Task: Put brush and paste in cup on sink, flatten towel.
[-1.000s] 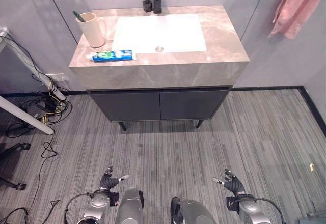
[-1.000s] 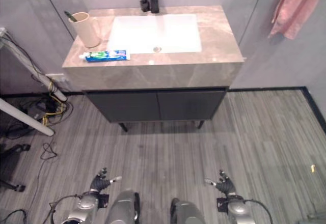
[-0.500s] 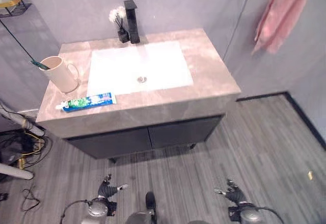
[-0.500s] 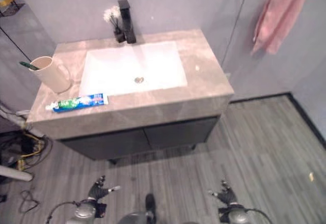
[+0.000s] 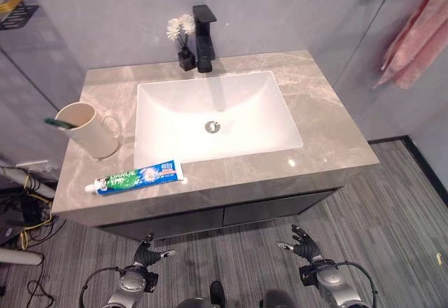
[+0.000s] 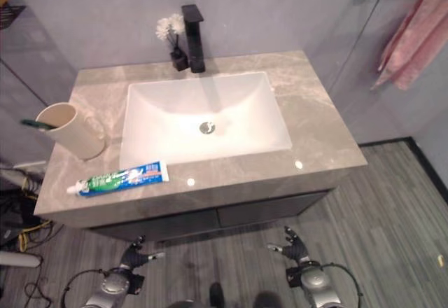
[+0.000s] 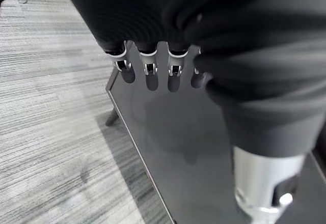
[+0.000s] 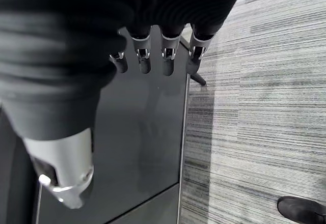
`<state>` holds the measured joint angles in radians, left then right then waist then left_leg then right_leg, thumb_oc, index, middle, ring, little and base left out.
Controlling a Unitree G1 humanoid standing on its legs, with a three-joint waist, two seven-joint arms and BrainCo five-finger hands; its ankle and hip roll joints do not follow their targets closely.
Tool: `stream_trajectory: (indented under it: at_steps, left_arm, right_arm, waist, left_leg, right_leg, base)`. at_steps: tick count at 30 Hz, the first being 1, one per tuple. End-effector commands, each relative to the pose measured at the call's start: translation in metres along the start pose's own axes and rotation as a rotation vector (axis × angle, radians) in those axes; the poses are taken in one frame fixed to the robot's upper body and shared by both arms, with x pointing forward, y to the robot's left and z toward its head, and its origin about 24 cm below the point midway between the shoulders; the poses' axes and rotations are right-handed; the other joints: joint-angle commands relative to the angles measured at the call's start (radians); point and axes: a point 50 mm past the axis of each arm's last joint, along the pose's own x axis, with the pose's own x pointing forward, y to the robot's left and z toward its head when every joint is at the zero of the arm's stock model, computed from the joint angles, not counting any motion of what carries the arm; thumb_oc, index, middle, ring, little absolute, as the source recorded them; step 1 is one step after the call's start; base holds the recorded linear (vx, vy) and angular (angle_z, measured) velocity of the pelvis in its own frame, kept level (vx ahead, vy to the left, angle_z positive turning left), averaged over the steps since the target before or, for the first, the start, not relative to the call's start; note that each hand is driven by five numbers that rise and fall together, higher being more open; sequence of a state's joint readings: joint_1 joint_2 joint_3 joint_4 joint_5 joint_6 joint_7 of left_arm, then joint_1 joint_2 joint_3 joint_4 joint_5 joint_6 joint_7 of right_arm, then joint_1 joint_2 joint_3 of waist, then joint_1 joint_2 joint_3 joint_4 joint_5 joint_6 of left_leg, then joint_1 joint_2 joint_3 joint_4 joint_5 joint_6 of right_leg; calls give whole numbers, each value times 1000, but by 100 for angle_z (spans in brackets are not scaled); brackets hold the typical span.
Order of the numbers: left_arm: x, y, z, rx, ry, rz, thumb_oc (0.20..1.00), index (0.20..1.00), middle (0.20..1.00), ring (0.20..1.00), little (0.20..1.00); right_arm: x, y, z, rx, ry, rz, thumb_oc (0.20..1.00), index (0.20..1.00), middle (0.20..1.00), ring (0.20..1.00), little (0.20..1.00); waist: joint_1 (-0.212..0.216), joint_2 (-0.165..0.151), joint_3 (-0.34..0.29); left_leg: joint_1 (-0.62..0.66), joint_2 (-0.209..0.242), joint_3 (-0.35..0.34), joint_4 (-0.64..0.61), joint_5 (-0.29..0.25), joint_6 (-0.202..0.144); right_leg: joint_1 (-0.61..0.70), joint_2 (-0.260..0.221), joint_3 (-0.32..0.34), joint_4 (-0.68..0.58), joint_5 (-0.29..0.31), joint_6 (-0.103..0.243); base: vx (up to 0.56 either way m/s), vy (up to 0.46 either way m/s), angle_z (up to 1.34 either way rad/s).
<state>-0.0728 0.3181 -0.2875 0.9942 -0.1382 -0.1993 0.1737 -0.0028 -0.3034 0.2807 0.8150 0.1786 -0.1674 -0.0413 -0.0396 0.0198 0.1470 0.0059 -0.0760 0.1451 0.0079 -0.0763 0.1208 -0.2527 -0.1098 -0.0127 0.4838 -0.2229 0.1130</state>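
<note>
Marble-topped sink (image 5: 322,122) now looms closer than a second ago, so the robot has stepped into reach: towel (image 5: 420,38) bunched at two o'clock, cup (image 5: 89,129) holding brush (image 5: 59,123) at nine, paste (image 5: 136,177) at eight, left hand (image 5: 148,255) and right hand (image 5: 301,242) relaxed, empty.

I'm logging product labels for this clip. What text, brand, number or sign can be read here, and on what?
Toothpaste tube: white print on its blue and green face, too small and blurred to read.
Cup, black faucet, pink towel, countertop: no text or sign visible.
</note>
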Motion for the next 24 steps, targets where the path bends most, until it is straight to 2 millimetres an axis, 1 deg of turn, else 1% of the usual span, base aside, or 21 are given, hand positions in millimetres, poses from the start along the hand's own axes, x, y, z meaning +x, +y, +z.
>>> stream_trajectory:
  at_steps: [1,2,3,4,5,6,7,8,10,11,12,16,19,20,21,22,23,24]
  left_arm:
    - [0,10,8,-5,-58,39,1000,1000,1000,1000,1000]
    - [1,10,10,10,-70,42,1000,1000,1000,1000,1000]
    - [1,8,9,16,-66,29,1000,1000,1000,1000,1000]
    - [1,7,9,26,-65,28,1000,1000,1000,1000,1000]
    - [1,7,9,26,-65,28,1000,1000,1000,1000,1000]
    - [0,6,7,35,-53,31,1000,1000,1000,1000,1000]
    - [0,6,7,35,-53,31,1000,1000,1000,1000,1000]
    - [-1,6,2,9,-40,39,1000,1000,1000,1000,1000]
    - [-5,1,-5,0,-16,19,1000,1000,1000,1000,1000]
    - [-5,1,-5,0,-16,19,1000,1000,1000,1000,1000]
    - [-6,-1,-10,8,6,11,1000,1000,1000,1000,1000]
    - [-6,-4,-11,3,8,4,1000,1000,1000,1000,1000]
    - [-4,-6,-5,8,-9,-2,1000,1000,1000,1000,1000]
    - [-3,-8,-1,10,-21,-8,1000,1000,1000,1000,1000]
    - [-1,-10,6,11,-42,-16,1000,1000,1000,1000,1000]
    - [-1,-10,6,11,-42,-16,1000,1000,1000,1000,1000]
    - [1,-11,11,12,-60,-12,1000,1000,1000,1000,1000]
    - [1,-11,12,13,-64,-9,1000,1000,1000,1000,1000]
  right_arm:
    - [3,-11,15,-31,-74,-22,1000,1000,1000,1000,1000]
    - [2,-14,15,-48,-75,-23,1000,1000,1000,1000,1000]
    - [1,-12,14,-50,-74,-14,1000,1000,1000,1000,1000]
    - [2,-11,13,-57,-67,-13,1000,1000,1000,1000,1000]
    - [2,-11,13,-57,-67,-13,1000,1000,1000,1000,1000]
    - [2,-10,12,-63,-59,-9,1000,1000,1000,1000,1000]
    - [2,-10,12,-63,-59,-9,1000,1000,1000,1000,1000]
    - [1,-12,13,-78,-65,-6,1000,1000,1000,1000,1000]
    - [0,-18,14,-91,-70,-13,1000,1000,1000,1000,1000]
    - [0,-18,14,-91,-69,-13,1000,1000,1000,1000,1000]
    - [0,-19,13,-87,-69,-16,1000,1000,1000,1000,1000]
    - [-1,-21,11,-86,-60,-25,1000,1000,1000,1000,1000]
    - [-1,-23,8,-88,-53,-33,1000,1000,1000,1000,1000]
    - [-2,-24,7,-85,-50,-41,1000,1000,1000,1000,1000]
    - [-3,-26,6,-79,-50,-54,1000,1000,1000,1000,1000]
    - [-3,-26,6,-79,-50,-55,1000,1000,1000,1000,1000]
    - [-3,-27,6,-88,-47,-64,1000,1000,1000,1000,1000]
    - [-3,-28,7,-91,-48,-70,1000,1000,1000,1000,1000]
  waist:
    - [-26,-43,14]
    - [-32,-55,22]
    - [-33,-60,26]
    - [-30,-66,27]
    - [-30,-66,28]
    - [-29,-67,21]
    - [-29,-67,21]
    - [-23,-68,5]
    - [-21,-63,-16]
    - [-21,-63,-16]
    - [-22,-62,-21]
    - [-24,-61,-22]
    - [-31,-61,-22]
    - [-38,-60,-19]
    - [-58,-63,-17]
    - [-58,-63,-17]
    - [-55,-61,-21]
    - [-51,-61,-24]
  left_leg:
    - [-65,54,-46,59,28,-91]
    - [-52,51,-47,74,10,-95]
    - [-55,51,-59,98,10,-104]
    - [-49,51,-61,100,6,-106]
    - [-49,51,-61,100,6,-106]
    - [-44,55,-64,92,6,-109]
    - [-44,55,-64,92,6,-109]
    - [-28,65,-62,78,9,-119]
    - [-15,83,-75,70,8,-135]
    - [-14,83,-75,70,8,-135]
    - [-5,93,-83,67,9,-143]
    - [-2,106,-97,62,15,-155]
    - [-21,115,-102,77,22,-173]
    - [-34,121,-88,88,27,-181]
    - [-47,163,-26,100,50,-197]
    - [-47,163,-27,100,49,-198]
    - [-46,202,-34,66,82,-214]
    - [-53,223,-62,43,99,-222]
  right_leg:
    - [60,-25,-21,-303,266,42]
    - [49,-36,-26,-354,288,49]
    - [91,-32,-14,-356,279,56]
    - [108,-25,-5,-368,275,50]
    - [109,-25,-5,-368,275,50]
    - [115,-8,14,-369,269,41]
    - [115,-8,14,-369,269,41]
    - [139,-4,-13,-398,270,30]
    - [176,18,-22,-421,248,12]
    - [177,19,-22,-421,248,12]
    - [187,30,-21,-423,239,2]
    - [203,42,-26,-437,233,-10]
    - [205,47,-41,-441,225,-19]
    - [204,45,-53,-436,221,-21]
    - [199,35,-76,-428,218,-24]
    - [199,35,-76,-428,217,-24]
    - [207,28,-80,-440,217,-17]
    - [209,20,-74,-443,220,-11]
  base:
    - [164,-128,22]
    - [180,-179,21]
    - [114,-143,21]
    - [32,-88,38]
    - [27,-96,66]
    - [16,-60,82]
    - [89,-159,68]
    - [140,-221,19]
    - [160,-262,-3]
    - [108,-187,10]
    - [53,-99,4]
    - [60,-147,2]
    - [18,-89,18]
    - [-10,-49,22]
    - [-13,-13,51]
    - [14,46,81]
    - [45,76,102]
    - [58,118,78]
